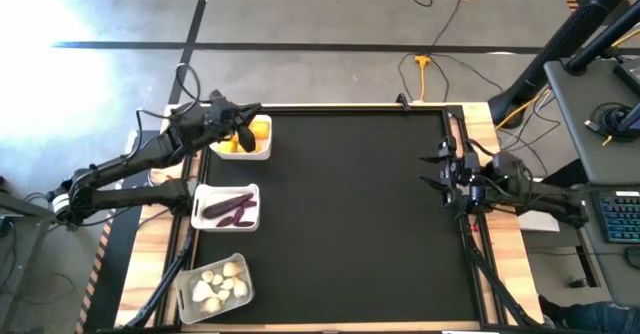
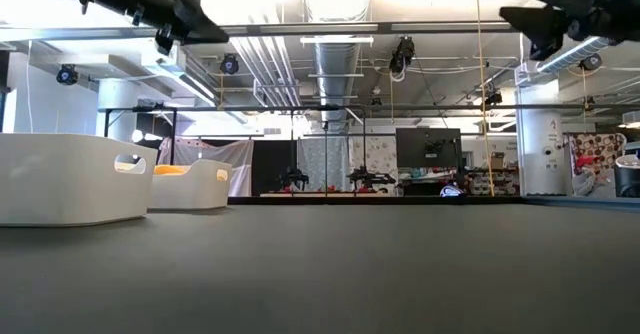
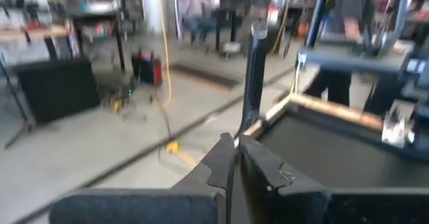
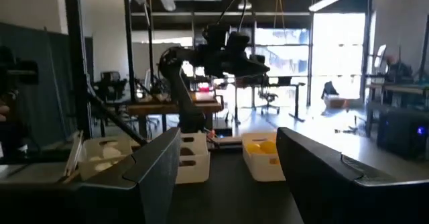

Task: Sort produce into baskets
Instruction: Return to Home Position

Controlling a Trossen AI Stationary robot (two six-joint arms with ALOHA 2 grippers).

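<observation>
The garlic (image 1: 218, 282) lies in the clear basket (image 1: 189, 302) at lower left, seemingly light and papery, probably best gripped gently round the belly; left hand (image 3: 234, 142) hangs closed at upper left, right hand (image 1: 432, 171) wide at right.

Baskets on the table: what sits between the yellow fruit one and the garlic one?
The basket of purple pieces sits between the yellow fruit basket and the garlic basket. The high view shows it.

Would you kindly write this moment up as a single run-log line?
left gripper shut, raised over fruit basket | right gripper open, at right edge of table | purple pieces and garlic in own baskets
</observation>
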